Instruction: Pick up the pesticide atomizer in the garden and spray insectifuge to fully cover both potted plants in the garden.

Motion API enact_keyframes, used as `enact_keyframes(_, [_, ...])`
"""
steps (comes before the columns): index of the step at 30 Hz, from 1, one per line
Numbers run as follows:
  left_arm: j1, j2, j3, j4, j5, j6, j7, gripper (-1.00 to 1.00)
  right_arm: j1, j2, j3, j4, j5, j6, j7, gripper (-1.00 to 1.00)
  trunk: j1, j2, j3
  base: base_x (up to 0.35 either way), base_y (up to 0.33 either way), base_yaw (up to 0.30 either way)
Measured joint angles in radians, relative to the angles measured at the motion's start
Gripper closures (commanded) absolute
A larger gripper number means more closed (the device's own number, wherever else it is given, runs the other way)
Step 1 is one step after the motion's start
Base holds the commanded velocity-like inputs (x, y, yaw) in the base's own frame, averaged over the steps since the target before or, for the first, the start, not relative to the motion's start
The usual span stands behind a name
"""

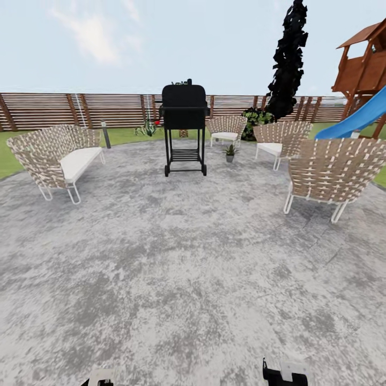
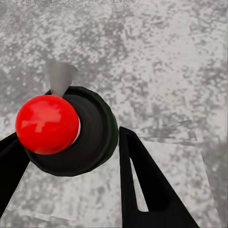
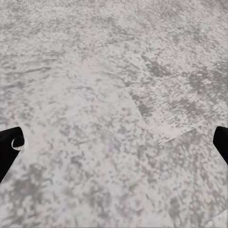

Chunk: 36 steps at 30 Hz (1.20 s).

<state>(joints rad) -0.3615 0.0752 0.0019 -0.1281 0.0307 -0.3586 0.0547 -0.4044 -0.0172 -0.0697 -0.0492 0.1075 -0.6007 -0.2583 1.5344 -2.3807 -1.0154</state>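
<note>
Head view shows me a round grey speckled patio (image 1: 193, 279) in the garden, with a brown slat fence (image 1: 107, 110) behind it. In the middle at the far side stands a black grill (image 1: 184, 126) on wheels. To the left of it I see a woven sofa (image 1: 56, 158) with a white cushion. To the right are 3 woven chairs: 1 far chair (image 1: 225, 128), 1 middle chair (image 1: 280, 140) and 1 near chair (image 1: 331, 174). A small potted plant (image 1: 230, 153) in a grey pot stands on the patio between the grill and the middle chair, just in front of the far chair. A second green plant (image 1: 146, 128) is at the patio edge left of the grill, near the fence; I cannot tell if it has a pot. A tall dark tree (image 1: 288, 59) and a blue slide (image 1: 356, 115) with a wooden tower are at the right.

In the left wrist view, the left gripper (image 2: 71, 156) has the pesticide atomizer (image 2: 71, 130) between its 2 black fingers (image 2: 142, 185). The round dark body with a red ball on its end sits against the fingers, so the gripper is closed around it, above the patio floor.

In the right wrist view, the right gripper (image 3: 116, 142) has its fingertips (image 3: 9, 147) far apart at both edges, wide open, holding nothing, over the grey floor.
</note>
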Motion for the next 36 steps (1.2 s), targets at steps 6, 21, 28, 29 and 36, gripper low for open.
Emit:
enact_keyframes(6, [0.0,0.0,0.0,0.0,0.0,0.0,0.0,1.0,0.0,0.0,0.0,0.0,0.0,0.0,0.0,-1.0,0.0,0.0,0.0,0.336,0.0,0.0])
enact_keyframes(21, [0.0,0.0,0.0,0.0,0.0,0.0,0.0,1.0,0.0,0.0,0.0,0.0,0.0,0.0,0.0,-1.0,0.0,0.0,0.0,0.336,0.0,0.0])
enact_keyframes(28, [0.0,0.0,0.0,0.0,0.0,0.0,0.0,1.0,0.0,0.0,0.0,-0.001,0.0,0.0,0.0,-1.0,0.0,0.0,0.0,0.336,0.0,0.0])
enact_keyframes(29, [0.0,0.0,0.0,0.0,0.0,0.0,0.0,1.0,0.0,0.0,0.0,0.0,0.0,0.0,0.0,-1.0,0.0,0.0,0.0,0.336,0.0,0.0])
enact_keyframes(36, [0.0,0.0,0.0,0.0,0.0,0.0,0.0,1.0,0.0,0.0,0.0,0.0,0.0,0.0,0.0,-1.0,0.0,0.0,0.0,0.336,0.0,0.0])
